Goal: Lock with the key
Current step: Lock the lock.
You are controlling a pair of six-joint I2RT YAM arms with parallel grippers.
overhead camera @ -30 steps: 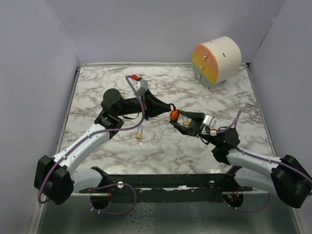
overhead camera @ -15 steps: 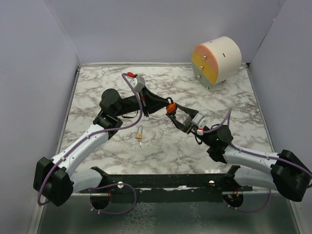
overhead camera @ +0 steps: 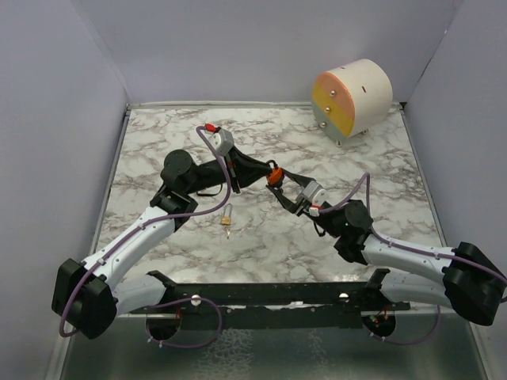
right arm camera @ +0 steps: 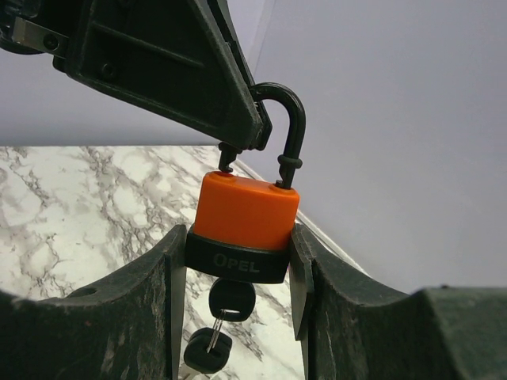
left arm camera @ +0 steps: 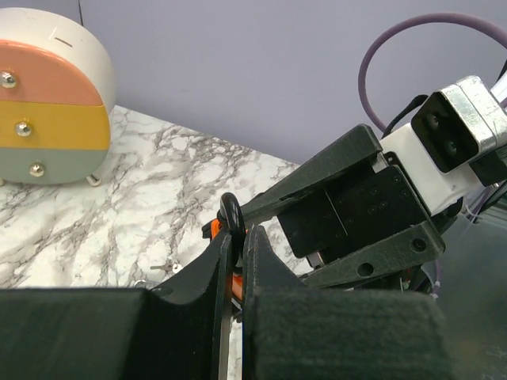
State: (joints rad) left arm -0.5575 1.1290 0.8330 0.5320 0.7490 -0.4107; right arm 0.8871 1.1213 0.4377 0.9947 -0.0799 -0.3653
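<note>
The right gripper (right arm camera: 238, 261) clamps the padlock (right arm camera: 244, 214) by its body above mid-table. Its shackle (right arm camera: 289, 119) points far-left into the left gripper (left arm camera: 240, 237), which pinches it. The key (right arm camera: 230, 299) hangs beneath the body, toward the right wrist.

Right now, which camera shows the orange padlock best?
Right wrist: the orange padlock sits large and central, with shackle and key clear. Top external shows only a small orange spot; left wrist, just an orange sliver and the shackle's loop.
</note>
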